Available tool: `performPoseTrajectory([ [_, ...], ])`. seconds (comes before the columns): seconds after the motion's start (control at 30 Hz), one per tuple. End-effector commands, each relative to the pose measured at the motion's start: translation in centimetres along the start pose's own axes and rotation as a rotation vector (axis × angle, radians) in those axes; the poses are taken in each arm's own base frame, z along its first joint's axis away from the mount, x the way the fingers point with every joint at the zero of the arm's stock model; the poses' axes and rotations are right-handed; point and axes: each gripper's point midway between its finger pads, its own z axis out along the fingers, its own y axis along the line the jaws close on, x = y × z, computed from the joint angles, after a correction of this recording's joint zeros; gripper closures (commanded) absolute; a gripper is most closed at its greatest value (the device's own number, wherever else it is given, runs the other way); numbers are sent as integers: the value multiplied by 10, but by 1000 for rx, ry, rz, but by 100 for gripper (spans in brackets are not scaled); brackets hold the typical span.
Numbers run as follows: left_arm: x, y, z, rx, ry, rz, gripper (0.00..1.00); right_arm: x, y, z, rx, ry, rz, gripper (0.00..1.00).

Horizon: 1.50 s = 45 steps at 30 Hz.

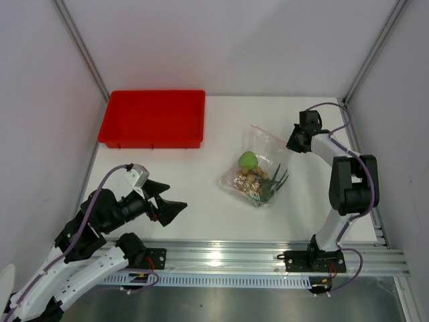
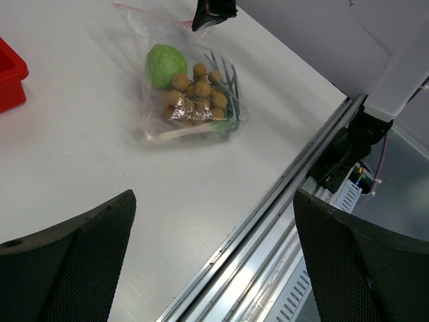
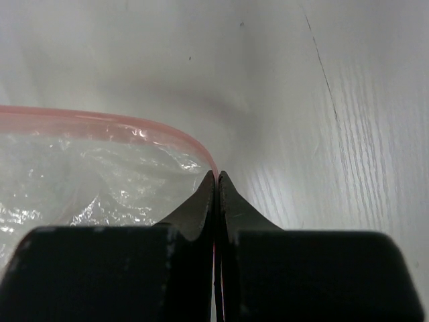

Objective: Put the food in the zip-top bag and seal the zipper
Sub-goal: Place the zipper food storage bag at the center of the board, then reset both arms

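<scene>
The clear zip-top bag (image 1: 258,168) lies on the white table right of centre. Inside it are the lime-green fruit (image 1: 248,159), the bunch of tan-brown fruits (image 1: 251,181) and the green leaf sprig (image 1: 273,184). All show in the left wrist view too, the bag (image 2: 191,94) with the green fruit (image 2: 165,65). The pinkish zipper (image 3: 107,124) runs along the bag's mouth. My right gripper (image 3: 216,176) is shut on the zipper at its right end, at the bag's far right corner (image 1: 292,143). My left gripper (image 1: 167,199) is open and empty, well left of the bag.
A red tray (image 1: 153,119) stands at the back left. A metal rail (image 1: 268,253) runs along the table's near edge. Walls with frame posts close the back and sides.
</scene>
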Motion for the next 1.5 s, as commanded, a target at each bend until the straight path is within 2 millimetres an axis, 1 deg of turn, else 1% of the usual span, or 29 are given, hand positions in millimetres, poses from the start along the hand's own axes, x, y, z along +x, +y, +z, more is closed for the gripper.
performPoseTrajectory([
  [0.0, 1, -8, -5, 38, -5, -29, 1, -19, 2, 24, 16, -30, -19, 100],
  [0.03, 2, -9, -6, 40, -2, -37, 1, -25, 4, 27, 23, -28, -25, 100],
  [0.17, 5, -5, -13, 17, -10, -52, 0, -18, -3, 47, 58, 15, -34, 97],
  [0.3, 9, 8, -15, -57, -2, -79, 1, -24, -3, 43, 66, 3, -27, 92],
  [0.4, 13, 15, -12, -105, 25, -95, 0, -38, 4, 25, 64, -40, -55, 70],
  [0.43, 14, 17, -11, -118, 30, -100, 1, -43, 4, 18, 72, -60, -65, 54],
  [0.5, 18, 21, -6, -144, 52, -122, 1, -55, 6, -8, 86, -111, -80, 37],
  [0.53, 17, 27, -5, -177, 49, -129, 1, -58, 6, -17, 89, -126, -78, 5],
  [0.57, 20, 30, 0, -188, 54, -134, 1, -57, 5, -26, 93, -132, -74, 1],
  [0.6, 21, 31, 3, -198, 58, -143, 1, -56, 3, -36, 104, -140, -61, 1],
  [0.63, 24, 33, 8, -208, 78, -148, 1, -67, 9, -62, 81, -195, -53, 1],
  [0.7, 22, 33, 17, -206, 75, -157, 1, -57, 8, -82, 71, -211, -55, 1],
  [0.73, 26, 36, 24, -217, 88, -164, 1, -59, 16, -109, 48, -258, -61, 1],
  [0.77, 24, 36, 28, -216, 79, -175, 0, -55, 16, -120, 41, -268, -63, 0],
  [0.83, 14, 35, 39, -206, 35, -192, 1, -30, 18, -133, 13, -233, -63, 0],
  [0.87, 14, 36, 46, -214, 37, -206, 0, -27, 21, -154, -17, -262, -56, 1],
  [0.93, 5, 37, 58, -212, -8, -250, 1, -2, 16, -163, -16, -243, -60, 1],
  [0.97, 8, 38, 66, -209, -4, -269, 1, 8, 18, -183, -30, -276, -47, 1],
  [1.0, 12, 39, 71, -207, -11, -299, 0, 16, 18, -189, -39, -283, -38, 1],
  [1.03, -2, 36, 77, -182, -79, -314, 1, 36, 12, -186, -35, -260, -32, 1],
  [1.07, 14, 42, 83, -192, -75, -348, 0, 49, 14, -191, -48, -256, 1, 1],
  [1.1, 11, 41, 85, -175, -109, -359, 1, 61, 8, -199, -65, -269, 18, 1],
  [1.13, -4, 37, 88, -134, -189, -369, 0, 67, 6, -203, -76, -275, 36, 1],
  [1.17, 14, 46, 93, -153, -190, -403, 1, 79, 9, -208, -101, -267, 60, 1],
  [1.2, 11, 45, 92, -142, -224, -418, 0, 82, 9, -220, -150, -300, 89, 1],
  [1.27, 13, 49, 93, -138, -269, -454, 0, 105, 4, -216, -186, -283, 117, 1],
  [1.3, 20, 54, 92, -151, -276, -464, 0, 110, 12, -228, -269, -300, 154, 1],
  [1.37, 28, 57, 90, -144, -298, -481, 0, 131, 9, -220, -303, -284, 161, 1],
  [1.47, 39, 61, 82, -125, -349, -504, 1, 144, 12, -228, -407, -298, 192, 0],
])
